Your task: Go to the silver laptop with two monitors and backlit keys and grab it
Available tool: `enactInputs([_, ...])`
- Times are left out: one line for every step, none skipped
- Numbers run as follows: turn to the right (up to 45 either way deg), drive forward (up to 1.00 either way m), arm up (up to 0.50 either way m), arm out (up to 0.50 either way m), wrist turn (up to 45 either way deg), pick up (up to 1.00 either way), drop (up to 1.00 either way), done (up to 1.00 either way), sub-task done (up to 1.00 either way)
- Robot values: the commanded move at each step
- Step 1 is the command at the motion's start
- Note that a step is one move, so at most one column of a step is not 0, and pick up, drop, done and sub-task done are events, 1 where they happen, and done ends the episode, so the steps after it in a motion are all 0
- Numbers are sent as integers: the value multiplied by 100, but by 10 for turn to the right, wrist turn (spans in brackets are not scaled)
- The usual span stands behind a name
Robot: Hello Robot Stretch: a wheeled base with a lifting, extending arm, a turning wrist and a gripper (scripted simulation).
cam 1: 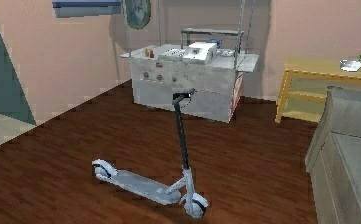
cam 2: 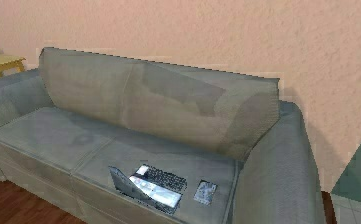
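A silver laptop lies opened on the right seat cushion of a grey sofa in the arm side view, near the cushion's front edge. Its dark keyboard faces up and its lid leans toward the view's left. A small flat grey thing lies on the cushion just right of the laptop.
In the forward view a grey kick scooter stands on the dark wood floor straight ahead. Behind it is a grey cabinet with small items on top. A yellow side table stands at the right, by the sofa's arm.
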Motion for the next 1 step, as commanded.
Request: enactInputs([0,0,50,0,0,0,0,0,0])
